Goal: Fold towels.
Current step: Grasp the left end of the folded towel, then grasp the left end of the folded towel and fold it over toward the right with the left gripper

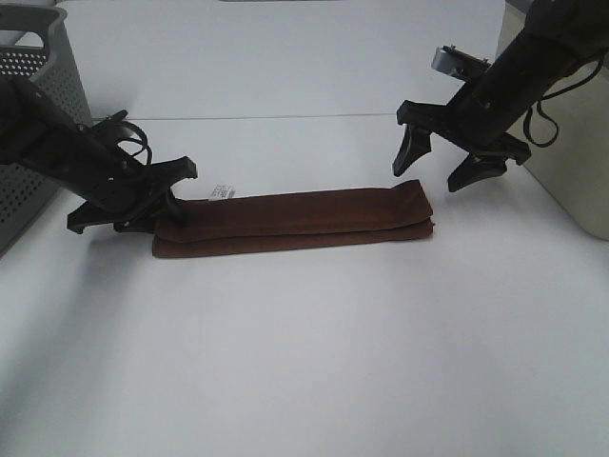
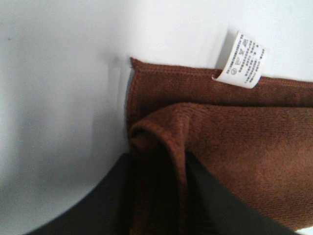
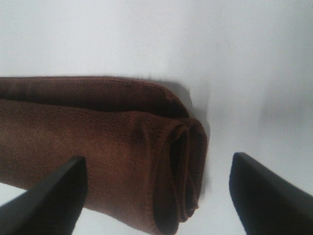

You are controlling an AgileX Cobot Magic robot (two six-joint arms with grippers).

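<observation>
The towel (image 1: 295, 221) is dark reddish-brown and lies folded into a long narrow strip across the middle of the white table. Its white tag (image 1: 221, 192) sticks out at the left end. My left gripper (image 1: 166, 214) is down at that left end. In the left wrist view its fingers (image 2: 98, 205) pinch a raised fold of the towel (image 2: 234, 132) near the tag (image 2: 243, 59). My right gripper (image 1: 442, 167) hangs open just above the right end. In the right wrist view the towel's rolled end (image 3: 98, 142) lies between the spread fingers (image 3: 49, 196) without touching them.
A grey perforated basket (image 1: 38, 114) stands at the left edge behind the left arm. A beige box (image 1: 571, 162) stands at the right edge behind the right arm. The white table (image 1: 304, 362) stretches in front of the towel.
</observation>
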